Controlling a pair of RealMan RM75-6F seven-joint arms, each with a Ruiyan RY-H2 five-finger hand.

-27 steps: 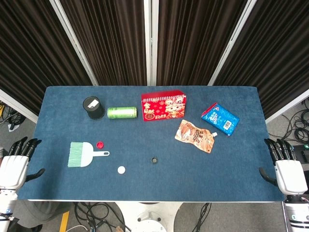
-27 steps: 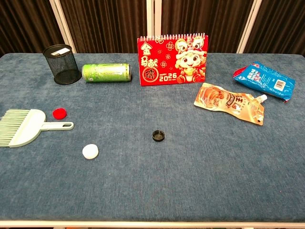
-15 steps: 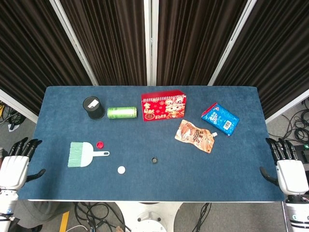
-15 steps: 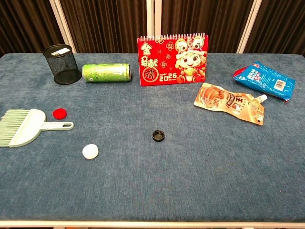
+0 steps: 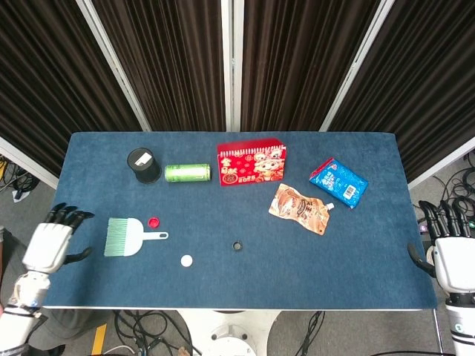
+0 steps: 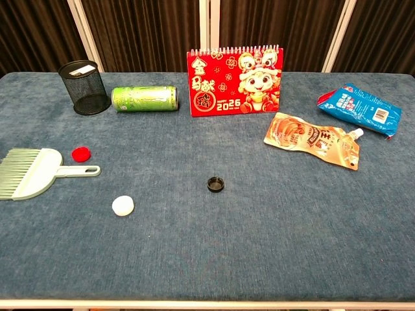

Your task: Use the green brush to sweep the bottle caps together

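The green brush lies flat at the table's left, bristles to the left and handle to the right. A red cap sits just above the handle. A white cap lies nearer the front edge, and a black cap rests mid-table. My left hand hovers over the table's left edge, a short way left of the bristles, fingers apart and empty. My right hand hangs off the table's right side, open and empty. The chest view shows neither hand.
Along the back stand a black mesh pen cup, a green can lying on its side and a red desk calendar. A blue snack bag and an orange pouch lie at the right.
My left hand has moved to the right, from beside the table's front-left corner towards the brush. My right hand has drifted slightly further right and up. Nothing on the table has moved.
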